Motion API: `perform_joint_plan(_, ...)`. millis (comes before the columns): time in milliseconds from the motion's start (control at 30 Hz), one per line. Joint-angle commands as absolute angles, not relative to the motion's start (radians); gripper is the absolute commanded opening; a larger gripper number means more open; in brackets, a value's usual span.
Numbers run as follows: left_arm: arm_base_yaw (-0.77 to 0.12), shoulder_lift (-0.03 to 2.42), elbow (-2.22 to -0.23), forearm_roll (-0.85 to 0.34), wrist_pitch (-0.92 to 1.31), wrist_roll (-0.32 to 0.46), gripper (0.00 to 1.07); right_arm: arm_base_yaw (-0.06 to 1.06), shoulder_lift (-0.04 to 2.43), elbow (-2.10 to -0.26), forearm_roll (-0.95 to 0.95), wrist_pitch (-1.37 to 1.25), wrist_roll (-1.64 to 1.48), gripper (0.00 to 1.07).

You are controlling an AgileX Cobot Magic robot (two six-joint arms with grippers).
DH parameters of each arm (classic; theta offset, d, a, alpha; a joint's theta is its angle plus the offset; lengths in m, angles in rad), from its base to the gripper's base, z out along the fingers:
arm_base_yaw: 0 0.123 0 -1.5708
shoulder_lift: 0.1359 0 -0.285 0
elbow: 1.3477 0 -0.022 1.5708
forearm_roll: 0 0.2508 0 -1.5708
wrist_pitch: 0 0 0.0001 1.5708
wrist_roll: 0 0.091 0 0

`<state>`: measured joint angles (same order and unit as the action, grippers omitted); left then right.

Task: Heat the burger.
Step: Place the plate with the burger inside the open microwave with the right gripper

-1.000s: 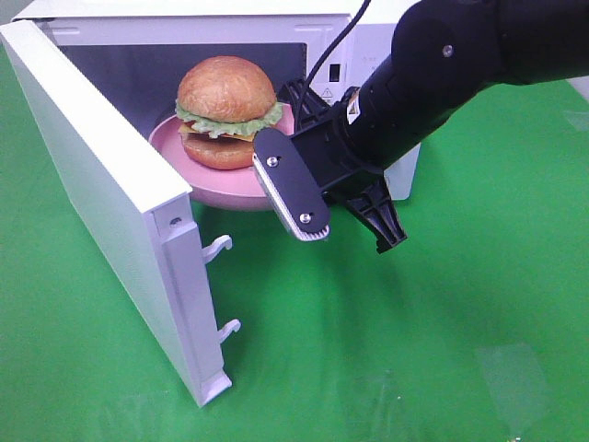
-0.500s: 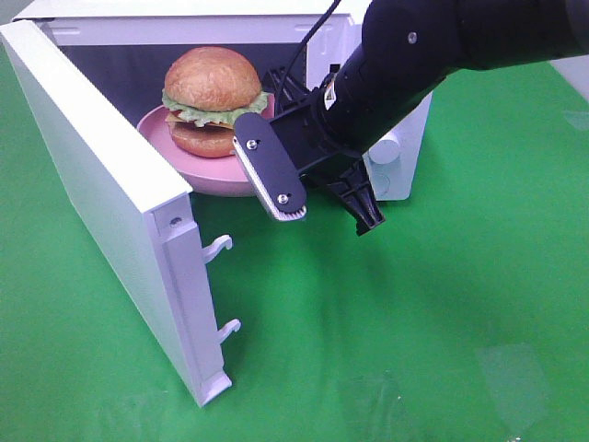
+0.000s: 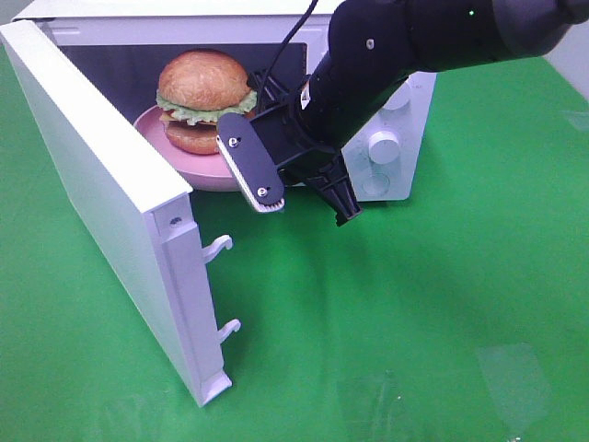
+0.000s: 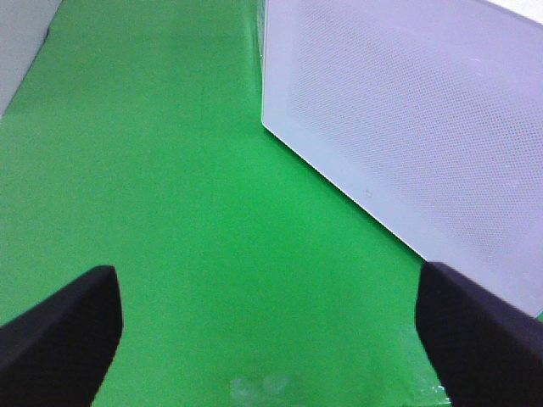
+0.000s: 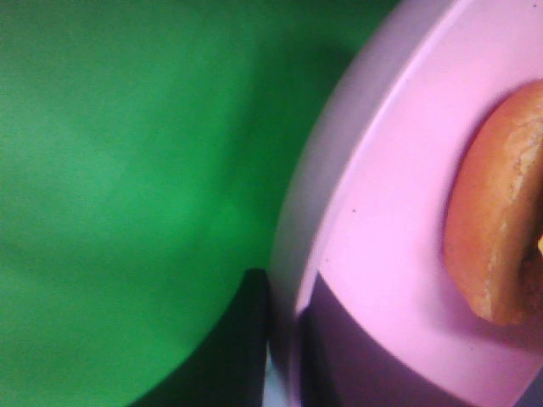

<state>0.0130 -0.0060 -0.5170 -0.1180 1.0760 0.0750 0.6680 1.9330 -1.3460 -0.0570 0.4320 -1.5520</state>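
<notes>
The burger, with golden buns, lettuce and cheese, rides on a round pink plate at the mouth of the open white microwave, partly inside the cavity. My right arm reaches in from the right. In the right wrist view my right gripper is shut on the plate's rim, with the lower bun just beyond. My left gripper is open over the green table, beside the outer face of the microwave door. It holds nothing and does not show in the exterior view.
The microwave door stands swung open to the left, with its latch hooks pointing toward the plate's path. Control knobs sit on the right of the microwave's front. Green cloth covers the table.
My right arm has carried the plate and burger to the left, deeper into the microwave opening. The door has stayed where it was.
</notes>
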Motion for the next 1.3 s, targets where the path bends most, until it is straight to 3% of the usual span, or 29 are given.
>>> perform_joint_plan(33,0.015,-0.021,-0.516,-0.125,1.069,0.076,0.89,0.665,1.934,-1.382,-0.069,0.375,-1.525,0.00)
perform_joint_plan(1300,0.015,-0.021,-0.516,-0.125,1.069,0.076,0.89,0.665,2.192,-1.757,-0.201,0.487,-1.306,0.00)
